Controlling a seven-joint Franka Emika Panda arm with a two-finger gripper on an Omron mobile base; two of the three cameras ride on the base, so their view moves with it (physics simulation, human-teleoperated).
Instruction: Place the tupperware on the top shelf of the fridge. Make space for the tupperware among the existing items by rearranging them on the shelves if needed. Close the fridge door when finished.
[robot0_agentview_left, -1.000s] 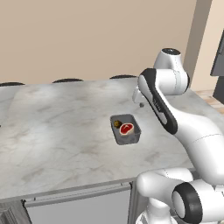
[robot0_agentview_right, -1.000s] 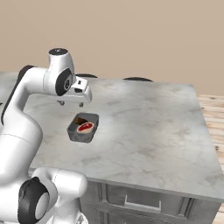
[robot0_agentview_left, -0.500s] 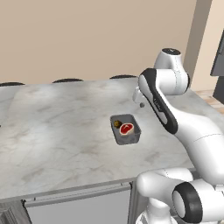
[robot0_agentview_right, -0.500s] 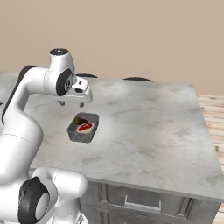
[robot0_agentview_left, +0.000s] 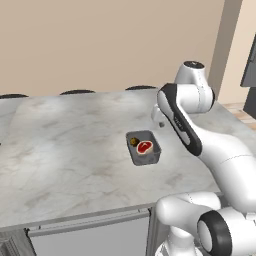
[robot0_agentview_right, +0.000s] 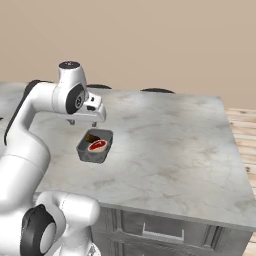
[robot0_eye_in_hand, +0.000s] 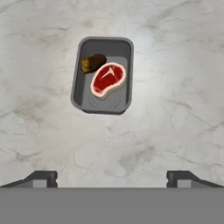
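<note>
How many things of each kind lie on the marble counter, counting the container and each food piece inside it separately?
Grey tupperware container: 1
Raw red steak: 1
Small dark brown food piece: 1
Total: 3

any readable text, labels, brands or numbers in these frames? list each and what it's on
None: no text, label, brand or number reads in any view.
The grey tupperware is unmarked; it holds a red steak and a small dark food piece.
The marble counter has veining only.
The gripper and the white arm carry no legible marking.
</note>
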